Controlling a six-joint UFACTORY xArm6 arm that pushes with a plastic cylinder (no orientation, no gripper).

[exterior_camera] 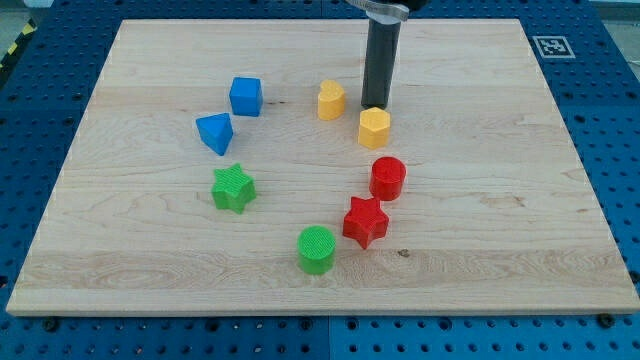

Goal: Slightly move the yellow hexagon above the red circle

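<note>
The yellow hexagon (pixel 374 128) lies on the wooden board (pixel 500 200), just above the red circle (pixel 387 178) with a small gap between them. My tip (pixel 374 106) stands right behind the hexagon, at its top edge, touching or nearly touching it. The rod rises straight up out of the view's top.
A second yellow block (pixel 331 100) lies left of my tip. A blue cube (pixel 245 96) and a blue triangle (pixel 215 133) are at the left. A green star (pixel 234 188), a green circle (pixel 317 249) and a red star (pixel 365 221) lie lower down.
</note>
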